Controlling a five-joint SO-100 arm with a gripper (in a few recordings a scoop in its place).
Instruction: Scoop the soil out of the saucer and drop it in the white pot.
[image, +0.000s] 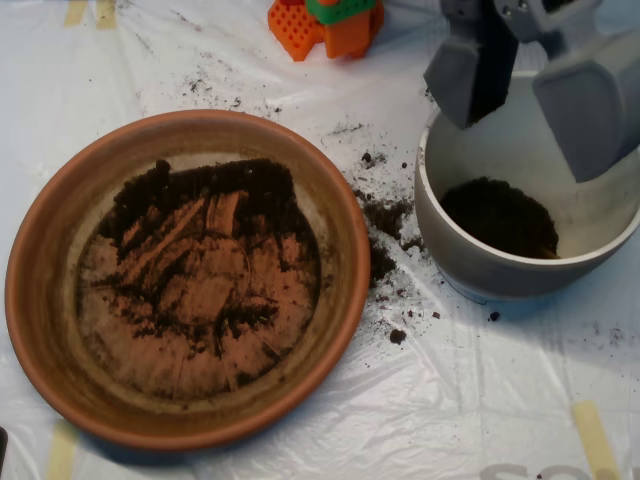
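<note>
Scoop (530, 100): one, jaws parted above the white pot (470, 255).
Saucer (40, 300): one, near the table's left edge.
Soil (200, 260): smeared in saucer, heaped in pot.

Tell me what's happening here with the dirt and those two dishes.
A robot arm's grey scoop is open above the white pot, which has a pile of soil in it. The terracotta saucer on the left holds a thin, scraped layer, thickest toward its top. Crumbs lie spilled on the plastic sheet between the two.
</note>
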